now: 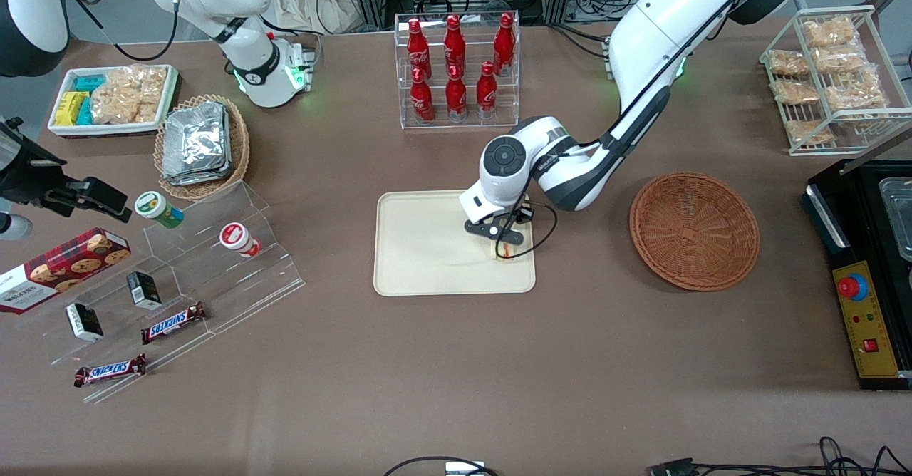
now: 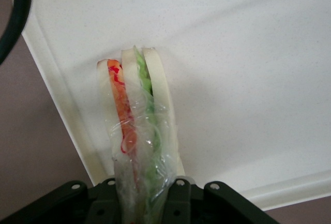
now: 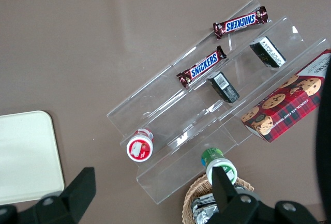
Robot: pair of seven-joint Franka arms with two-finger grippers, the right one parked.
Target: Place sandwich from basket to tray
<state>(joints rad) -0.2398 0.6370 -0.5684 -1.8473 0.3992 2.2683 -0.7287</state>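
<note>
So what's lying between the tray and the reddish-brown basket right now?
Only bare table in the front view. The basket sits empty, apart from the tray; the pincer holds the sandwich over the tray.

My left arm reaches from working end of surface, elbow high, forearm sloping down over tray (image 1: pixel 420 248). Wrist bent, my hand (image 1: pixel 504 246) pointing down at tray's corner nearest basket (image 1: pixel 695 230). Fingers (image 2: pixel 178 195) clamped on sandwich (image 2: pixel 137 131), its tip touching tray.
</note>
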